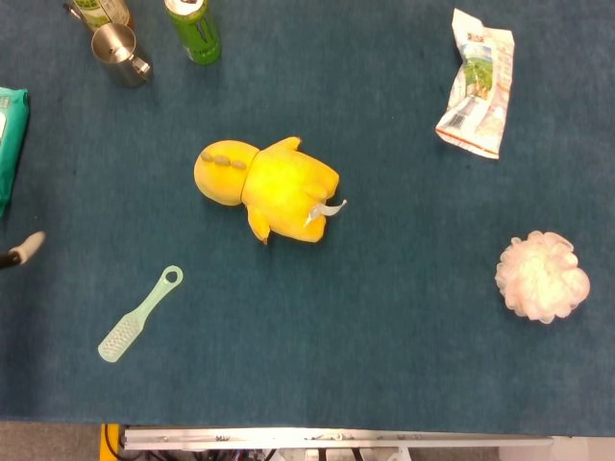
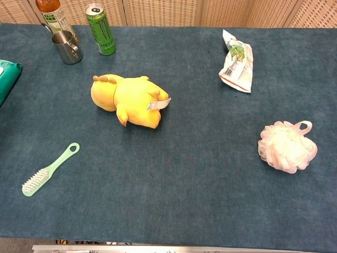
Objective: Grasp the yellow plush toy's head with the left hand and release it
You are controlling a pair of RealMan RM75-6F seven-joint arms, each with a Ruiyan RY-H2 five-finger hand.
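The blue cloth-covered table [image 1: 404, 365] fills both views. At the left edge of the head view only a pale fingertip of the left hand [image 1: 26, 247] pokes into frame; how its fingers lie cannot be told, and it touches nothing. The chest view shows no hand at all, and the right hand appears in neither view.

The yellow plush toy [image 1: 269, 190] lies on its side, well apart from that fingertip, out toward the table's middle, its head [image 1: 219, 171] on the end turned toward the hand's side and a white tag at its far end. Nothing holds it.

Far across the table from the hand sits a pale pink bath pouf [image 1: 542, 276], and beyond it, toward the back edge, a crumpled snack packet [image 1: 476, 83].

A teal wipes pack [image 1: 10, 134] lies just behind the fingertip at the left edge. A mint-green brush [image 1: 140, 314] lies near the hand, on the front side, bristles toward the table's front.

Along the back edge, beyond the hand, stand a green drink can [image 1: 195, 29], a steel cup [image 1: 119, 53] with a handle, and a bottle [image 2: 52, 16] just behind the cup.
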